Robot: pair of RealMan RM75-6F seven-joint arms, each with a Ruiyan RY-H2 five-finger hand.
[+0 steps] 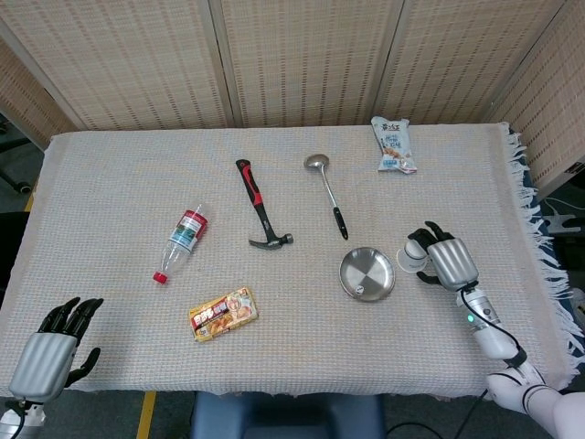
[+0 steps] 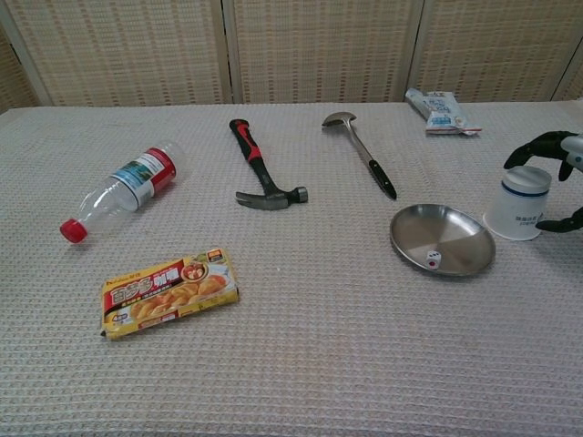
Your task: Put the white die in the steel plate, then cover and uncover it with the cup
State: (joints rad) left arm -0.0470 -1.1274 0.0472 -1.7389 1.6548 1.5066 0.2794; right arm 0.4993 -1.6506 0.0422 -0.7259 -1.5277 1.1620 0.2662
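Note:
The white die (image 2: pixel 434 259) lies inside the steel plate (image 2: pixel 455 238) near its front rim; the plate (image 1: pixel 367 273) also shows in the head view, where the die is too small to make out. Just right of the plate, a white cup (image 2: pixel 520 202) with a blue band stands upside down on the cloth. My right hand (image 1: pixel 450 262) wraps it from the right, with the fingers (image 2: pixel 537 146) over its upper side and the thumb against its base. The cup (image 1: pixel 416 253) leans slightly toward the plate. My left hand (image 1: pixel 47 350) rests open at the table's near left corner.
On the cloth lie a hammer (image 2: pixel 260 168), a ladle (image 2: pixel 363 157), a plastic bottle (image 2: pixel 123 187), a yellow food box (image 2: pixel 169 291) and a snack packet (image 2: pixel 439 111). The fringed right table edge (image 1: pixel 535 229) is close to my right hand.

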